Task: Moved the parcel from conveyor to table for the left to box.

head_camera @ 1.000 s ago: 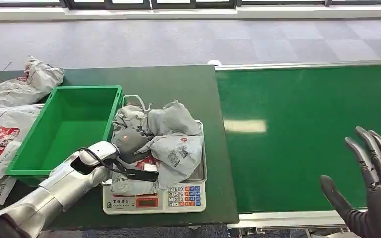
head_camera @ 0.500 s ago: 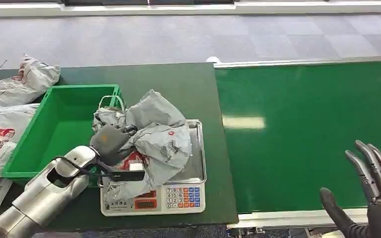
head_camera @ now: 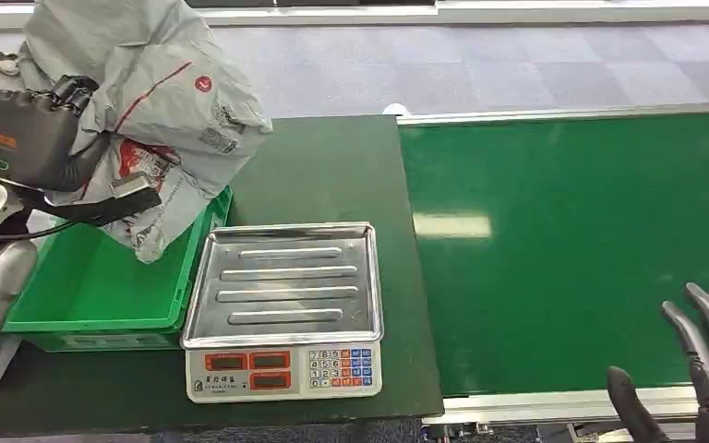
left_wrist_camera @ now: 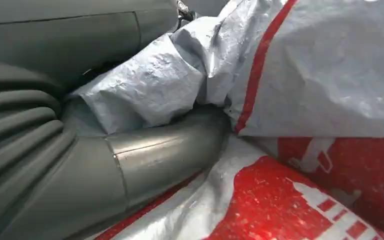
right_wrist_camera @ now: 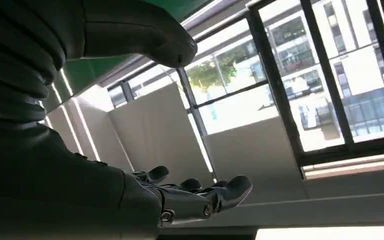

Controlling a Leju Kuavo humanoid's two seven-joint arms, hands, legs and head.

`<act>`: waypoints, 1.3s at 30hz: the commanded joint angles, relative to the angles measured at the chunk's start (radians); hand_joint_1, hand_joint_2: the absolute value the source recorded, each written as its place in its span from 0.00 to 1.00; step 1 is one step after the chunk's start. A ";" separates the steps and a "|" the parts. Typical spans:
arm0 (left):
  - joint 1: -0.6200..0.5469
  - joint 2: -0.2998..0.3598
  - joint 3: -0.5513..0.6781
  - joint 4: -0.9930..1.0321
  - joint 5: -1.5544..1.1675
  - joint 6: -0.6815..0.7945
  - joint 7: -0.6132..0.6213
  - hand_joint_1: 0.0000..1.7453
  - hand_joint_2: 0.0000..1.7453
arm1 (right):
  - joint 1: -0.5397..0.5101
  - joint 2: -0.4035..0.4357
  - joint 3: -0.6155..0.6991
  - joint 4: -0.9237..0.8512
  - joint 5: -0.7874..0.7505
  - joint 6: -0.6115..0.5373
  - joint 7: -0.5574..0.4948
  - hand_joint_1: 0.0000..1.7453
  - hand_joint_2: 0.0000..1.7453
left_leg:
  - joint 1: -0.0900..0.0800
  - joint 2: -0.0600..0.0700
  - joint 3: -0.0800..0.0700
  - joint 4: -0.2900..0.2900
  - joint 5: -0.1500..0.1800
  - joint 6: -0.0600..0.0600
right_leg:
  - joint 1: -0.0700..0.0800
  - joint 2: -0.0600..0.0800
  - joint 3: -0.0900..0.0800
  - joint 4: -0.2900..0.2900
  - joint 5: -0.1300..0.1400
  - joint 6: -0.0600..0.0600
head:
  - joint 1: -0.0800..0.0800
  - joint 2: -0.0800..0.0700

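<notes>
The green conveyor [head_camera: 572, 249] stretches across the right of the scene with nothing on its belt, and the dark tabletop [head_camera: 323, 171] sits to its left. On the left of that tabletop stands the green box [head_camera: 102, 277], and just right of it the weighing scale [head_camera: 284, 305], its steel tray bare. My left robot hand [head_camera: 32, 138] grips the grey parcel [head_camera: 162, 83] by a bunched fold and holds it high above the box's far side, its loose lower end hanging down towards the box's right wall; up close, my thumb [left_wrist_camera: 145, 160] presses into the crumpled grey-and-red plastic. My right robot hand [head_camera: 702, 388] hovers at the near edge of the conveyor, holding nothing, fingers spread wide. The risk I see is in the release: the bag is soft and slack, so if I let go while it hangs this far right, its tail could catch on the box wall and drape onto the scale or tabletop. My hold is only on a fold, which could slip early.
</notes>
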 commanded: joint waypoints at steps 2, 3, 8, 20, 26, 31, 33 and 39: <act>-0.034 -0.086 0.048 0.057 -0.050 -0.016 -0.003 1.00 1.00 | -0.088 0.030 0.113 0.051 0.005 0.019 0.043 0.00 1.00 | 0.002 0.000 -0.001 -0.001 0.002 -0.001 | 0.002 -0.002 0.000 -0.002 0.002 0.000 | 0.000 0.000; -0.048 -0.096 0.022 0.105 -0.061 -0.072 -0.002 1.00 1.00 | -0.068 0.036 0.100 0.034 0.009 0.023 0.045 0.00 1.00 | 0.002 -0.001 -0.002 -0.001 0.003 -0.001 | 0.002 -0.003 -0.001 -0.003 0.003 0.000 | 0.000 0.000; -0.004 -0.114 -0.004 0.213 -0.105 0.007 0.005 1.00 1.00 | -0.043 0.054 0.104 0.022 0.021 0.018 0.041 0.00 1.00 | 0.000 -0.004 0.000 -0.002 0.003 -0.001 | 0.000 -0.005 0.002 -0.004 0.002 0.000 | 0.000 0.000; 0.110 -0.152 -0.014 0.362 -0.258 0.063 0.049 1.00 1.00 | -0.066 0.037 0.117 0.041 0.018 0.031 0.055 0.00 1.00 | 0.000 0.001 0.001 -0.004 0.002 -0.001 | 0.000 -0.001 0.002 -0.005 0.003 0.000 | 0.000 0.000; 0.229 -0.183 0.060 0.488 -0.402 0.160 0.127 1.00 1.00 | -0.074 0.065 0.116 0.054 0.024 0.060 0.026 0.00 1.00 | -0.001 0.003 0.002 -0.004 0.002 -0.001 | -0.001 0.001 0.002 -0.005 0.003 0.000 | 0.000 0.000; 0.267 -0.157 0.137 0.483 -0.447 0.146 0.122 1.00 1.00 | -0.061 0.050 0.139 0.050 0.052 0.040 0.062 0.00 1.00 | 0.001 0.004 0.000 -0.003 0.001 -0.001 | 0.001 0.001 0.000 -0.004 0.002 -0.001 | 0.000 0.000; 0.233 -0.145 0.142 0.541 -0.465 0.151 0.109 1.00 1.00 | -0.040 0.045 0.133 0.032 0.057 0.036 0.081 0.00 1.00 | 0.001 0.004 -0.001 -0.003 0.001 -0.001 | 0.001 0.002 -0.001 -0.004 0.003 -0.001 | 0.000 0.000; 0.203 -0.137 0.090 0.605 -0.479 0.179 0.154 1.00 1.00 | 0.009 0.051 0.152 -0.001 0.101 0.022 0.105 0.00 1.00 | 0.001 0.001 -0.003 -0.001 0.002 -0.001 | 0.001 -0.001 -0.002 -0.002 0.002 -0.001 | 0.000 0.000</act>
